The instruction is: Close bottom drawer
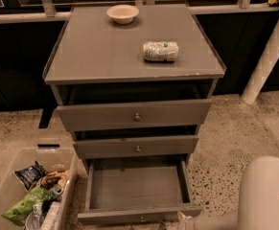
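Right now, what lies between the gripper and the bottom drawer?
Nothing; the camera view shows the gripper right by the front corner of the bottom drawer.

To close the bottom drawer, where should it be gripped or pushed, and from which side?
The bottom drawer stands pulled far out, so it is probably best taken at its front panel, around the centre knob, coming from the front. The gripper sits low by the panel's right end.

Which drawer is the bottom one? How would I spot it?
Find the grey cabinet with a bowl on top. The bottom drawer is lowest of three, with the gripper by its front right corner. Only it is pulled far out, showing its bare inside.
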`<state>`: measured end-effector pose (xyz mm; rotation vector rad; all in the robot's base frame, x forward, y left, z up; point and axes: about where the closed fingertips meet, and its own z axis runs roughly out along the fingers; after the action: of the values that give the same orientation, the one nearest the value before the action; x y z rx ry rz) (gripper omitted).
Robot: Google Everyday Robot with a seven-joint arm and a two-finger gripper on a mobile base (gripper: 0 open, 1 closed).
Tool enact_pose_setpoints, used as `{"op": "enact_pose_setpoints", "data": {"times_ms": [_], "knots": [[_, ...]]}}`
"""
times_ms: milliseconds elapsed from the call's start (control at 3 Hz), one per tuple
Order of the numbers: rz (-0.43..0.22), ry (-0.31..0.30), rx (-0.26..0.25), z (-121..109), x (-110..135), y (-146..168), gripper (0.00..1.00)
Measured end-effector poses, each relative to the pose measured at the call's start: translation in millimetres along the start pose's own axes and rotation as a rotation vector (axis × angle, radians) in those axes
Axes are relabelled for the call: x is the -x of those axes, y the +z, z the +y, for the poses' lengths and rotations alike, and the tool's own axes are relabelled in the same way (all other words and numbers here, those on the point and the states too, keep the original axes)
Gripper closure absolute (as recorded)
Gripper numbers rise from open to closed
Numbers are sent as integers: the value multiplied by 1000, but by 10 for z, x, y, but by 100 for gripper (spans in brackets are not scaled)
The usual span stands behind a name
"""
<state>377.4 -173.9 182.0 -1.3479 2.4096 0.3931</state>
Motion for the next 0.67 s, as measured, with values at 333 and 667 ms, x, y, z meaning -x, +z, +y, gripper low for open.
{"op": "enact_pose_setpoints", "data": {"times_ms": [333, 667], "knots": [[3, 18, 21, -21, -79, 128, 0], [8, 5, -2, -217, -70, 200, 0]]}}
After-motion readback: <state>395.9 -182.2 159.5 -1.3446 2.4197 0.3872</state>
